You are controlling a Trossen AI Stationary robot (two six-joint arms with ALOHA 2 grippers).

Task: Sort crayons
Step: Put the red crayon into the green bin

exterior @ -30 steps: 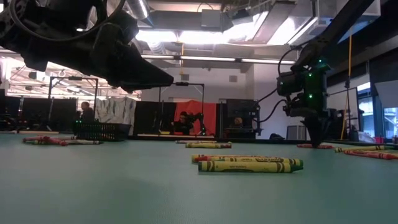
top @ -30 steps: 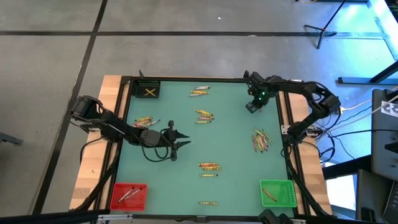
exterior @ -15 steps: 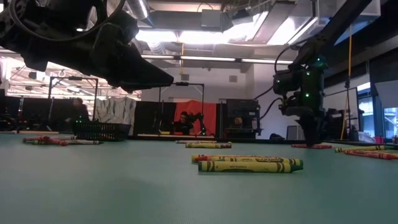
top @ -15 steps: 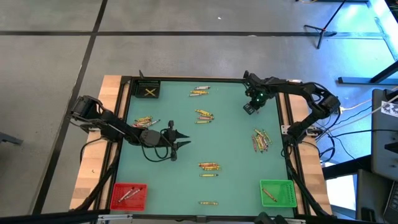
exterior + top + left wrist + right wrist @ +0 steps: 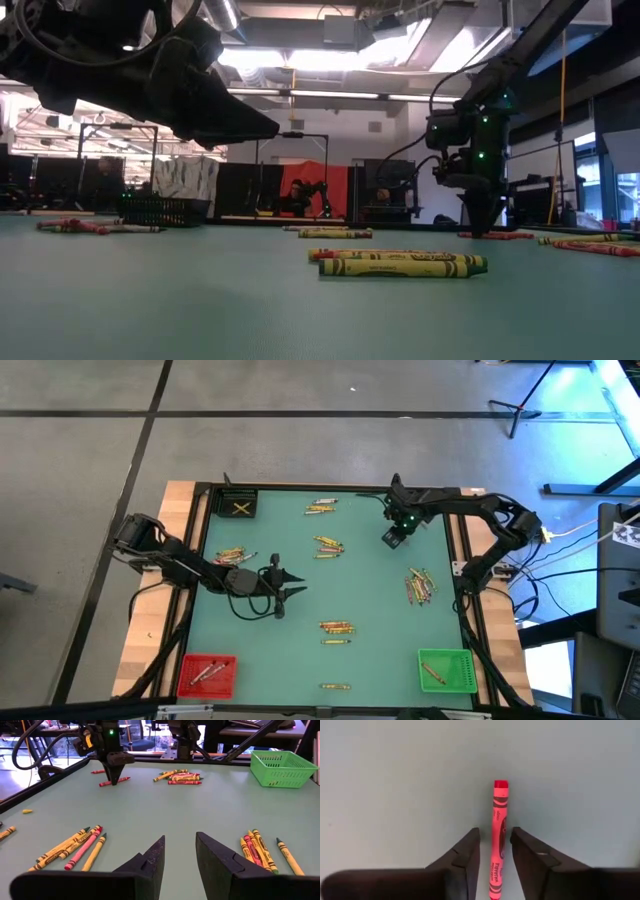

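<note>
A yellow X mark stands on the black bin point(image 5: 239, 505) at the table's far left corner. The red crayon point(image 5: 498, 837) between the right gripper's fingers carries dark print along its wrapper, too blurred to read surely. Other crayon wrappers show print that cannot be read.

Red crayon point(image 5: 499, 837), teal-green table point(image 5: 370, 590), green bin point(image 5: 446, 670), red bin point(image 5: 207, 676), blk bin w/ yellow X point(image 5: 240, 507)
</note>
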